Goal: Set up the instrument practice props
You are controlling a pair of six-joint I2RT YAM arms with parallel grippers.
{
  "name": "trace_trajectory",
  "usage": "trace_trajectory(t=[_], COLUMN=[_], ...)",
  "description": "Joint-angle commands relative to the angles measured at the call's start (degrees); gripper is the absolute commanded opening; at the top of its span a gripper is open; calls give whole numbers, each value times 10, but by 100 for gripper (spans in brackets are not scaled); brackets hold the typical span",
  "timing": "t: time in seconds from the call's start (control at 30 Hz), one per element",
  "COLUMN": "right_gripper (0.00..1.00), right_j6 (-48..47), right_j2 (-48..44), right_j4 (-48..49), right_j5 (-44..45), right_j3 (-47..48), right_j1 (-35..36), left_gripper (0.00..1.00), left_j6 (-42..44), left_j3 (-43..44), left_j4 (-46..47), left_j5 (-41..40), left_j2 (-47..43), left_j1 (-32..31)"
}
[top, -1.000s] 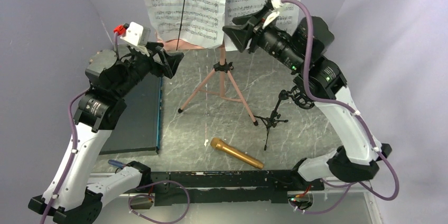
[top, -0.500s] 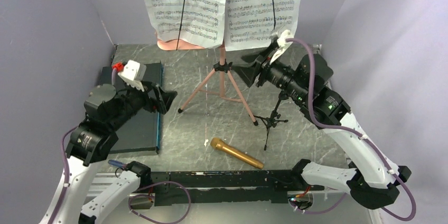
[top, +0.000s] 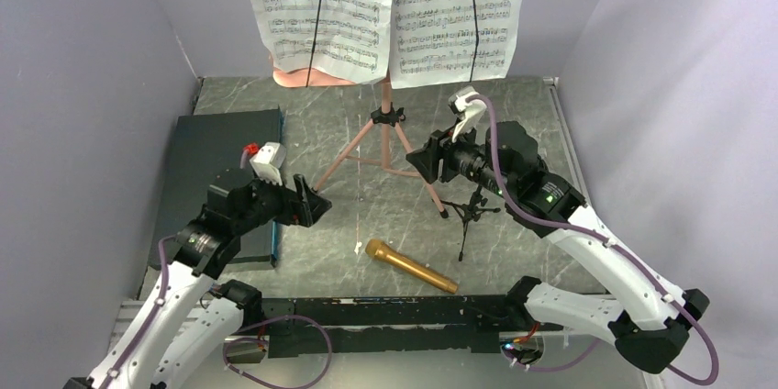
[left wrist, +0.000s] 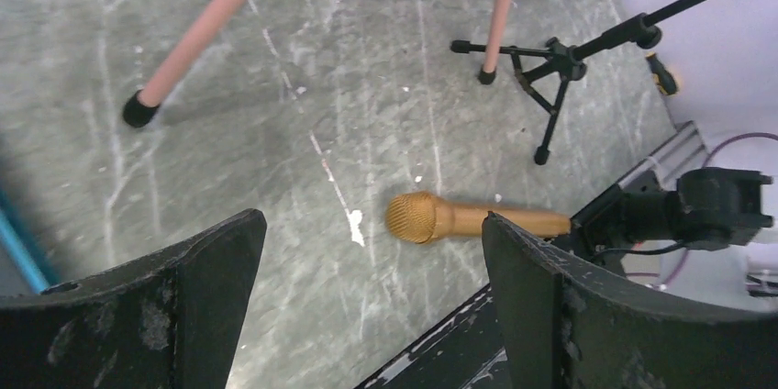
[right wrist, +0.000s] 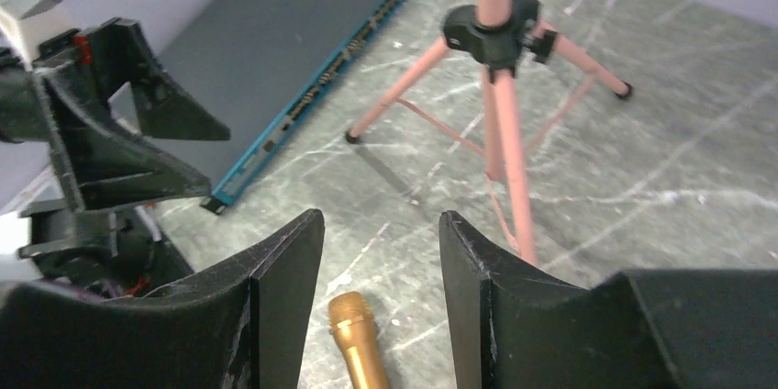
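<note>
Music stand: A pink metal music stand with tripod legs (top: 385,123) was seen standing upright on the grey marbled surface (top: 523,118).
Sheet music: Two white printed sheet-music pages (top: 326,4) were propped side by side on that stand's desk, each crossed by a thin black retaining arm.
Microphone: A gold handheld microphone (top: 410,265) was found lying on its side in front of the stand's legs, toward the arm bases, touched by neither gripper.
Mic stand: A small black tripod mic stand (top: 471,210) was placed just right of the music stand's right front leg, partly hidden by the right arm.
Case: A dark flat rectangular case with a blue edge (top: 216,146) was laid left of the music stand.
Left gripper: The left gripper (left wrist: 372,222) was held wide apart and empty, near the foot of the music stand's left front leg.
Right gripper: The right gripper (right wrist: 381,219) was held partly apart with nothing between its fingers, close beside the music stand's right front leg.
</note>
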Motion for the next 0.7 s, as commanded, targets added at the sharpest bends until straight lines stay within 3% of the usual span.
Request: trace_trajectory(t=[0.0,0.2,0.4,0.67], right_gripper=[54,54,54,54], right_j6=[8,18,31,32], right_j2=[-4,-7,-49,-67], right_j4=[-25,-74,-75,-94], right_j5=[97,119,53,59], right_j3=[5,16,1,-4], right_j1=[-5,-59,-161,-203], left_gripper=[93,93,93,93], left_j6=[-44,-20,56,178], left_j3=[-25,-29,-11,47], left_j4=[141,201,226,223], left_j5=[86,98,16,-71], left_j2=[38,111,184,336], left_j1=[-3,-57,-202,-370])
